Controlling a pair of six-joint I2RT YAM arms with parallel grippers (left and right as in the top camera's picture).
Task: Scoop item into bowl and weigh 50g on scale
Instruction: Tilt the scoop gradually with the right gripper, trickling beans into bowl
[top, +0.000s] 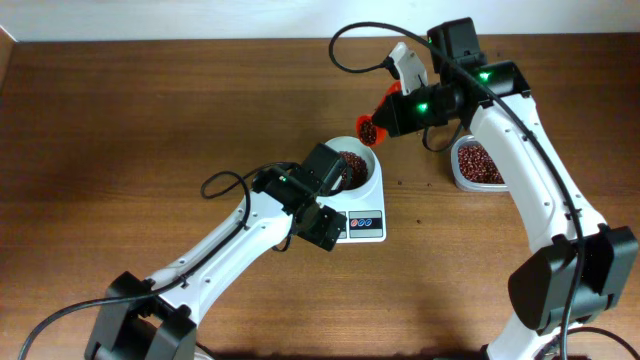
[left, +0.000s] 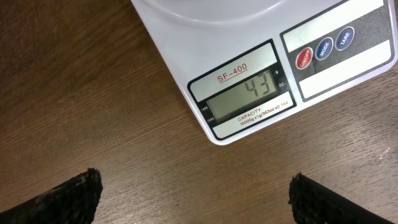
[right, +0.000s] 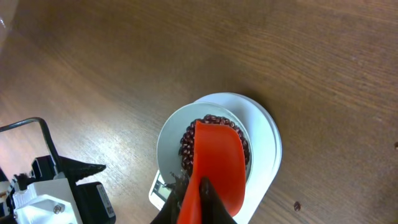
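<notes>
Red scoop, clamped in the right gripper, is hovering over the bowl of beans at lower centre, sitting on the scale showing 43. Left gripper is hanging open-jawed, empty. Pouring too fast is risking overshooting 50.

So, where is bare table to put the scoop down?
Bare table lies left of the scale, beyond the left arm, and in front between scale and right arm. Crowded: bowl, scoop and tub close together.
</notes>
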